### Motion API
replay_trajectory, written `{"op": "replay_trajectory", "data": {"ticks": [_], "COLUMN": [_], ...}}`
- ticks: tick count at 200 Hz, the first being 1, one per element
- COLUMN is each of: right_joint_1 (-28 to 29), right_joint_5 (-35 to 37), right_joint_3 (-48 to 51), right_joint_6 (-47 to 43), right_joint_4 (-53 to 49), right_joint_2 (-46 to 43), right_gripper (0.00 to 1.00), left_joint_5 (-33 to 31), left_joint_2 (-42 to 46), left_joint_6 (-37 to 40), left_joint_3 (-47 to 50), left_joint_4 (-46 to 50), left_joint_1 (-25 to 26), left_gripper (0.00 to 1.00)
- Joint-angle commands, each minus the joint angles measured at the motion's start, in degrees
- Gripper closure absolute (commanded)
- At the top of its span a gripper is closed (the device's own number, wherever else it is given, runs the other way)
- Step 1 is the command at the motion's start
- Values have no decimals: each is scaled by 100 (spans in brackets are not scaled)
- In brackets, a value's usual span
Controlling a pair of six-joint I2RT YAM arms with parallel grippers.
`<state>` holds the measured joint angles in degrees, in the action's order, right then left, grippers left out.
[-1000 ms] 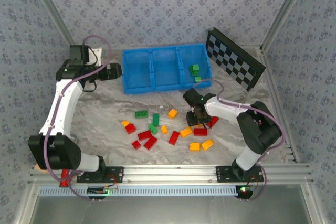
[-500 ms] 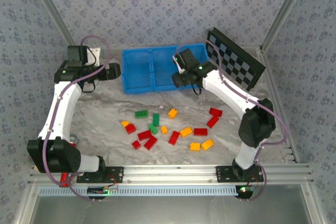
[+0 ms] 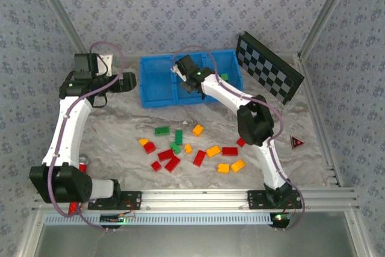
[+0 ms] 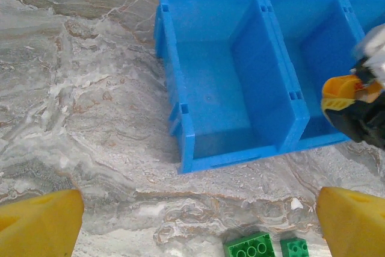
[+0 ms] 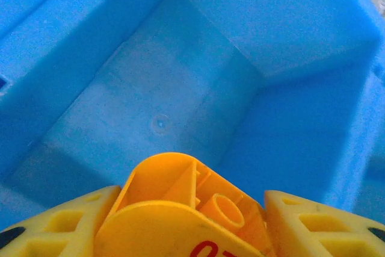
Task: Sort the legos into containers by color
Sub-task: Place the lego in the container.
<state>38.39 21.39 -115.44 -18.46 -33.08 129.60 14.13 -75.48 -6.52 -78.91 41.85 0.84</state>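
Note:
The containers are three compartments of one blue tray (image 3: pixel 157 88) at the back of the table. My right gripper (image 3: pixel 185 82) hangs over the middle compartment (image 5: pixel 156 100), shut on an orange-yellow lego (image 5: pixel 180 200) seen from its hollow underside; the same lego (image 4: pixel 340 88) shows in the left wrist view. Green legos (image 3: pixel 224 79) lie in the right compartment. My left gripper (image 3: pixel 133 80) hovers open and empty just left of the tray, its yellow fingertips (image 4: pixel 42 224) wide apart. Loose red (image 3: pixel 229 151), green (image 3: pixel 161 130) and orange (image 3: pixel 197 129) legos lie scattered on the marble table.
A black-and-white checkered board (image 3: pixel 267 67) leans at the back right. A small red triangular piece (image 3: pixel 296 142) lies at the right. Two green bricks (image 4: pixel 252 246) sit on the table just in front of the tray's left compartment (image 4: pixel 222 88).
My right arm has lifted from the lego pile and swung back and left over the tray's middle compartment, carrying the orange-yellow lego. The left arm has barely moved.

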Motion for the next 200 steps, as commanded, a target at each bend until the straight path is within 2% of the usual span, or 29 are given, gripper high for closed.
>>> {"op": "replay_trajectory", "data": {"ticks": [1,42,65,93,146,200], "right_joint_1": [54,81,63,31,-51,-73], "right_joint_5": [213,105,-99,-283,-469,-534], "right_joint_3": [-293,-749,-970,-1271,-1359,-1408], "right_joint_6": [-634,-943,-925,-765,-695,-615], "right_joint_4": [217,73,-25,-111,-381,-461], "right_joint_2": [270,838,1056,1259,1156,701], "right_gripper": [50,46,40,39,23,28], "left_joint_5": [18,54,54,-11,-29,-17], "left_joint_2": [51,-52,-128,-166,-221,-210], "left_joint_6": [64,55,53,68,73,75], "left_joint_3": [13,-10,-36,-56,-52,-63], "left_joint_4": [-44,-33,-15,24,18,21], "left_joint_1": [-25,-26,-26,-28,-31,-31], "left_gripper": [1,1,1,1,1,1]}}
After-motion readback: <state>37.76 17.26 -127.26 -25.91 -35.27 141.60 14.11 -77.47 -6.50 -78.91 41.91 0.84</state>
